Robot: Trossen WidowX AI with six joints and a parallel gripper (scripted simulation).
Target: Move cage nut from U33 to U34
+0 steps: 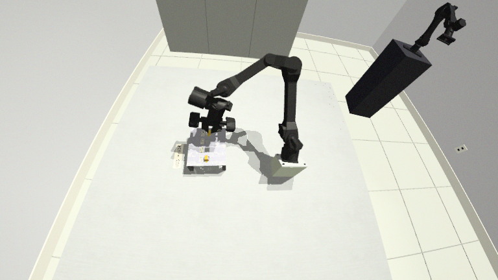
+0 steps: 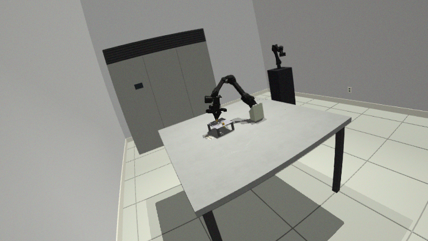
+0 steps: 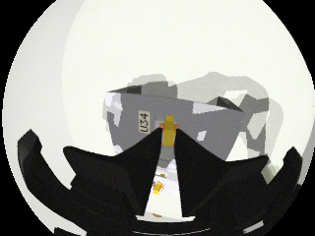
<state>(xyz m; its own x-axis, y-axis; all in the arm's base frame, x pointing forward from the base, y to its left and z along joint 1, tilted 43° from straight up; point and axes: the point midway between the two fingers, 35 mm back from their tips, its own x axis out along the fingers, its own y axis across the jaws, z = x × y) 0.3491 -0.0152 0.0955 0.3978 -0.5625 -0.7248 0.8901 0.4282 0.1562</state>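
My hand [image 1: 209, 132] [image 2: 217, 119] [image 3: 168, 133] pinched the yellow cage nut [image 1: 209, 133] [image 2: 217, 120] [image 3: 168, 138] beside the U34 label [image 3: 144, 122]; the other nut [image 1: 206, 158] [image 2: 223, 124] [image 3: 157, 187] sat apart on the rail plate [image 1: 216, 152] [image 2: 217, 125] [image 3: 197, 115].

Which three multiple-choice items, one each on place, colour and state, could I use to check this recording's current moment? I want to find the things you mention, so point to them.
1. Where is the held cage nut [image 1: 209, 133] [image 2: 217, 120] [image 3: 168, 132]?
A. Beside the arm's base
B. By the U34 label [image 3: 144, 122]
C. On the floor

2. What colour is the other nut [image 1: 206, 158] [image 2: 223, 124] [image 3: 157, 187]?
A. Yellow-orange
B. Blue
C. Green

3. How is the gripper [image 1: 210, 131] [image 2: 217, 119] [image 3: 168, 133]?
A. Wide open
B. Shut on nothing
C. Shut on a cage nut

Key:
1 B: the wrist view shows it right next to that label.
2 A: its yellow-orange body shows in the top view.
3 C: the wrist view shows the nut between the fingertips.
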